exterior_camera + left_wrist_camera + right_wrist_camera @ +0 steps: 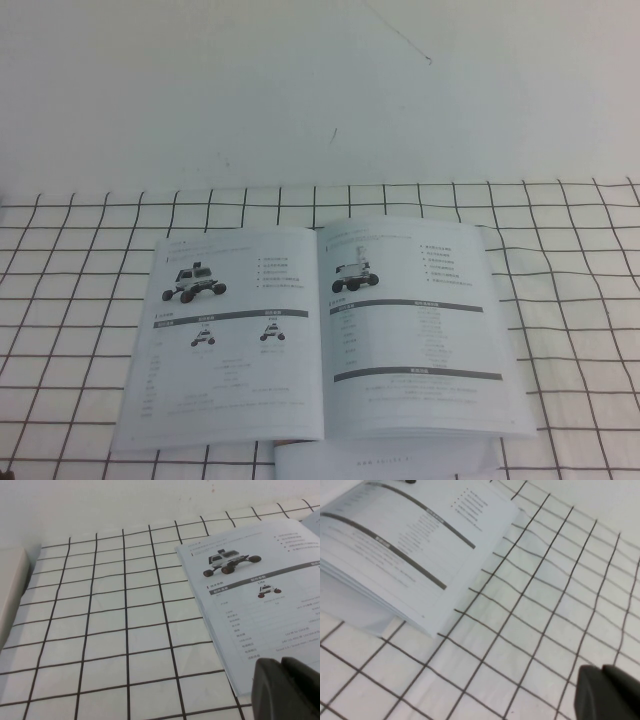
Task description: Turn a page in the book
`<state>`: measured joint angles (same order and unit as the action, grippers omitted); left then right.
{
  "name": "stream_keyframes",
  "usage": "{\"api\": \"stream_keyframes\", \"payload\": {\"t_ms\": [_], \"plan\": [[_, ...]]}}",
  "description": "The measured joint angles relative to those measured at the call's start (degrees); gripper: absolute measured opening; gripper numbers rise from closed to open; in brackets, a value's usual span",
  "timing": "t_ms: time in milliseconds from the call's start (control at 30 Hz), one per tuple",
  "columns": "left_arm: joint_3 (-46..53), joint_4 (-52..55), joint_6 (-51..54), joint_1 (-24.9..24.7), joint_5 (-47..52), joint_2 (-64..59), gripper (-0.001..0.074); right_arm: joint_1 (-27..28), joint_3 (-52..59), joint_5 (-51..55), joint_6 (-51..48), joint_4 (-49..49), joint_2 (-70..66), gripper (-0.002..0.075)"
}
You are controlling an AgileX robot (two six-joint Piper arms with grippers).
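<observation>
White and flat, the book lies open on your bench, ready for turning, with the right gripper clenched empty beside it and the left gripper clenched empty too.

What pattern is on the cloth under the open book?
White tablecloth with a grid of thin dark lines, clearest in the left wrist view, beneath the book.

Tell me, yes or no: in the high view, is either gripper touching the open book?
No. The book lies open and flat on the checked cloth, and neither the left gripper nor the right gripper appears in the high view.
</observation>
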<state>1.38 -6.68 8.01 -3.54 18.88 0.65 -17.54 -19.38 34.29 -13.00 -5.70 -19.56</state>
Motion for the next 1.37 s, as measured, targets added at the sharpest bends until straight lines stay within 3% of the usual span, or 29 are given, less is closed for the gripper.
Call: {"api": "stream_keyframes", "payload": {"t_ms": [133,300,533,667,1367], "plan": [[0.0,0.0,0.1,0.0,0.0,0.0,-0.0003,2.7,0.4,0.2,-4.7,0.6,4.7,0.0000],[0.0,0.0,0.1,0.0,0.0,0.0,-0.0003,10.4,4.5,-1.4,-6.4,2.1,12.7,0.0000],[0.0,0.0,0.1,0.0,0.0,0.0,-0.0003,20.4,16.7,-14.5,-5.8,3.2,19.9,0.0000],[0.0,0.0,0.1,0.0,0.0,0.0,-0.0003,21.1,20.7,-16.7,-4.7,4.0,20.3,0.0000],[0.0,0.0,0.1,0.0,0.0,0.0,-0.0003,21.1,21.0,-13.1,1.7,4.6,20.3,0.0000]]}}
